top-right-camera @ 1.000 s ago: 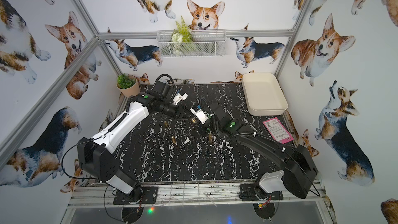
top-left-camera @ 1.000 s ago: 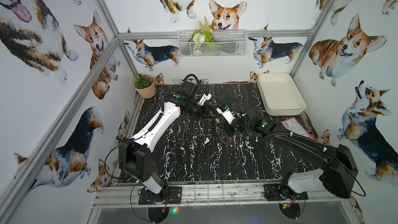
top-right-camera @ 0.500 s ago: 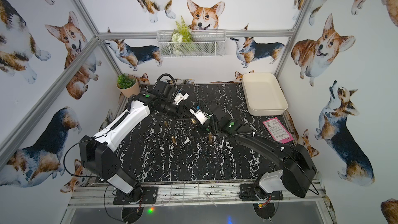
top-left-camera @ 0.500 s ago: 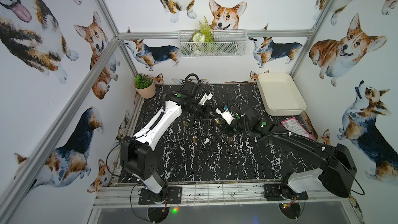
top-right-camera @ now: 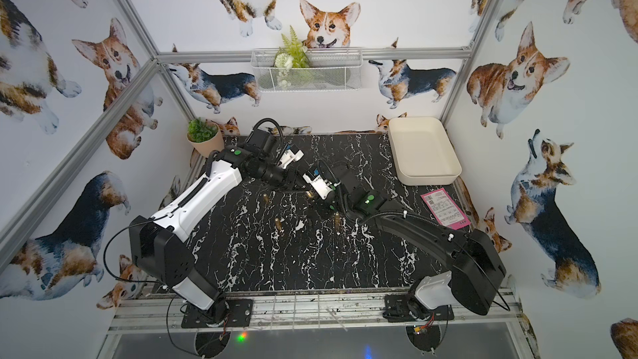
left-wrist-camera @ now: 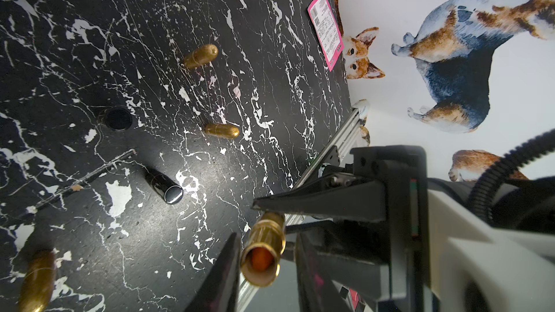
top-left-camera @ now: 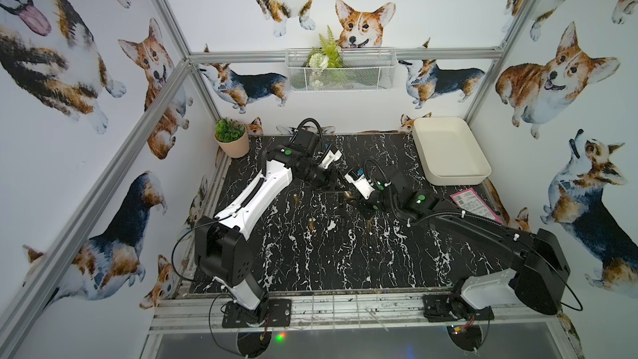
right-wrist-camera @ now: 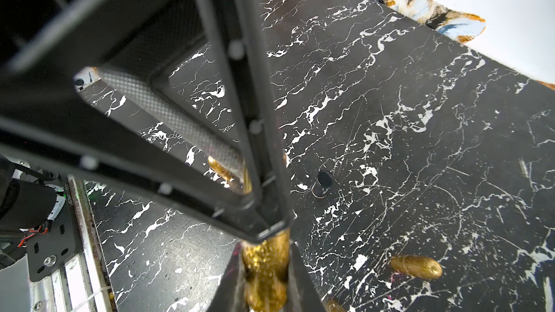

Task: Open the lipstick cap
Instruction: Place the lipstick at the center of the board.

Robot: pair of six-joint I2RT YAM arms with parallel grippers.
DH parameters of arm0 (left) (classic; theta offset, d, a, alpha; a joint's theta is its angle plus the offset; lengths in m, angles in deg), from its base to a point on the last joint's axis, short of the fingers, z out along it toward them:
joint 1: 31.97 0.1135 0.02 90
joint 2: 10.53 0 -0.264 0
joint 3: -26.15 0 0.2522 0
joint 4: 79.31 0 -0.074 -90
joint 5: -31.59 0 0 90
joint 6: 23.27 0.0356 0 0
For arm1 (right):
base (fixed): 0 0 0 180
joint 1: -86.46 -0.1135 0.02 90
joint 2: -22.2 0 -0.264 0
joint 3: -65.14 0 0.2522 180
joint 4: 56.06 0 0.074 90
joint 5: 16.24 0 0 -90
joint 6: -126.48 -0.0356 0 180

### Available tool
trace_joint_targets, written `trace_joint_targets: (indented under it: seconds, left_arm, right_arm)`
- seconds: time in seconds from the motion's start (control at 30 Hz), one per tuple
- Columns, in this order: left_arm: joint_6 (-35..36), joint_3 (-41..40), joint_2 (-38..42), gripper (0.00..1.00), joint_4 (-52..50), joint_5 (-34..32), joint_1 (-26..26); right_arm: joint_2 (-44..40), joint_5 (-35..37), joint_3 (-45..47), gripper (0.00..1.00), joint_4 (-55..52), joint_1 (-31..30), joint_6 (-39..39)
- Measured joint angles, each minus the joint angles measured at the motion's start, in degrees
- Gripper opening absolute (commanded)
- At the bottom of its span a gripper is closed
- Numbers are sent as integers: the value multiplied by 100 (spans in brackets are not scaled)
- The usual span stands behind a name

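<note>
Left wrist view: I count one lipstick [left-wrist-camera: 262, 247], held in the air, a smooth gold tube whose open mouth shows orange-red inside.
Left grip: the left gripper [left-wrist-camera: 265, 235] has its jaws standing narrow on either side of that tube; I see a sliver of gap beside it, so I read no clamp.
Right grip: the right gripper [right-wrist-camera: 265, 246] is clamped on the glittery gold end of the same lipstick, as the right wrist view shows.
Whereabouts: in both top views the lipstick [top-left-camera: 348, 196] hangs over the middle-back of the table [top-left-camera: 345, 264], between the tips of the two arms.
Arms: two, the left one white, the right one black.
Gold pieces: three loose gold pieces [left-wrist-camera: 200, 55] [left-wrist-camera: 222, 130] [left-wrist-camera: 37, 280] lie on the table, well apart from one another.
Black pieces: two; one black tube [left-wrist-camera: 163, 186] lies on its side, and one round dark piece [left-wrist-camera: 117, 118] shows end-on, which I cannot identify.
Stick: one thin dark stick [left-wrist-camera: 84, 178] lies flat near the black tube.
Tray: one white tray [top-left-camera: 452, 179] sits at the back right corner.
Card: one pink card [top-left-camera: 472, 203] lies flat just in front of the tray.
Plant: one potted plant [top-left-camera: 230, 138] stands at the back left corner.
Basket: one wire basket [top-left-camera: 340, 74] hangs on the back wall, with greenery inside.
</note>
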Motion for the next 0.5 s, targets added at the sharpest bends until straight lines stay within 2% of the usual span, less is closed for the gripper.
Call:
trace_joint_targets:
  seconds: [0.5]
  left_arm:
    - [17, 26, -20, 23, -63, -48, -20]
  right_arm:
    - [22, -2, -9, 0, -2, 0, 9]
